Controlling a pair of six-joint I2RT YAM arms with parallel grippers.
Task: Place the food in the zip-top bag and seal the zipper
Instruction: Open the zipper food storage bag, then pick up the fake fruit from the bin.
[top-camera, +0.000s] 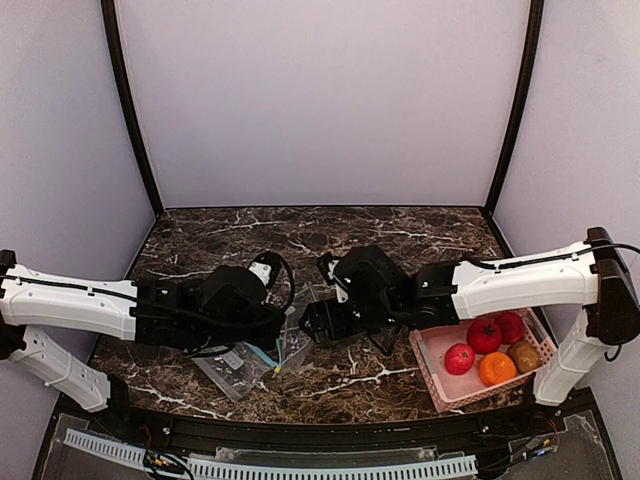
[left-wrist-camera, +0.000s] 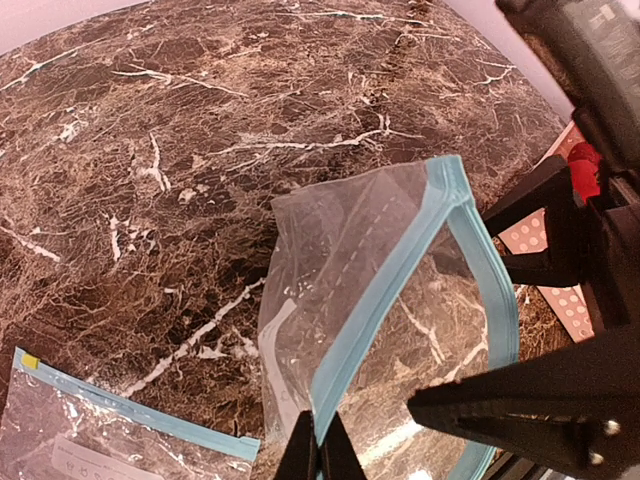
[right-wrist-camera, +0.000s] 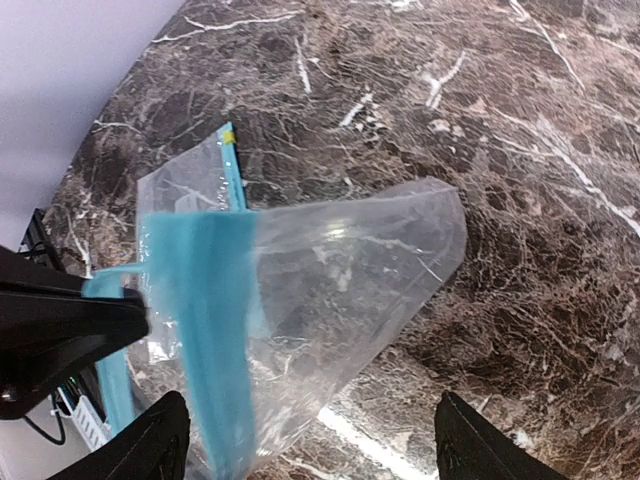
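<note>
A clear zip-top bag with a blue zipper strip (left-wrist-camera: 400, 250) is held up off the marble table between the two arms (top-camera: 298, 335). My left gripper (left-wrist-camera: 320, 455) is shut on its blue zipper edge, and the mouth gapes open. My right gripper (right-wrist-camera: 310, 455) is open, fingers wide apart, with the bag (right-wrist-camera: 330, 300) hanging in front of them, untouched as far as I can see. The food lies in a pink basket (top-camera: 432, 362) at the right: three red fruits (top-camera: 485, 335), (top-camera: 511, 326), (top-camera: 459, 358) and an orange one (top-camera: 497, 368). The grippers meet at centre (top-camera: 278, 345), (top-camera: 318, 325).
A second zip-top bag (top-camera: 235, 365) lies flat on the table under the left arm, also in the left wrist view (left-wrist-camera: 100, 430). A brown kiwi-like fruit (top-camera: 524, 355) is in the basket too. Black posts and grey walls enclose the table.
</note>
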